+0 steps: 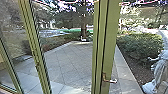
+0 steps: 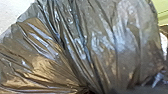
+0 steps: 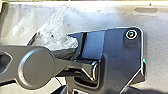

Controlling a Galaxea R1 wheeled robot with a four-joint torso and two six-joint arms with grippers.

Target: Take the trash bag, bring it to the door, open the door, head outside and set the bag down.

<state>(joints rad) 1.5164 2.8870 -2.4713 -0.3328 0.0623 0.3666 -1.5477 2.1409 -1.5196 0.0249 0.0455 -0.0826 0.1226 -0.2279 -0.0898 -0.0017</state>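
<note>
The trash bag (image 2: 100, 42) fills much of the left wrist view, thin shiny grey-brown plastic whose creases draw together into a tight bunch. In the right wrist view, crumpled whitish see-through plastic (image 3: 56, 41) lies close beside the robot's own bar and plate. Pale, see-through crumpled material (image 1: 160, 72) also stands at the right edge of the head view; what holds it there is unclear. A green-framed glass door (image 1: 107, 42) rises in front of the robot, with a metal lever handle (image 1: 110, 80) low on its frame. How it stands in its opening is hard to judge.
Beyond the glass spreads a paved yard (image 1: 70, 62), running toward a tree trunk (image 1: 83, 28). Another green frame post (image 1: 35, 42) slants on the left. A dense bush (image 1: 140, 45) borders the paving on the right, above dark soil.
</note>
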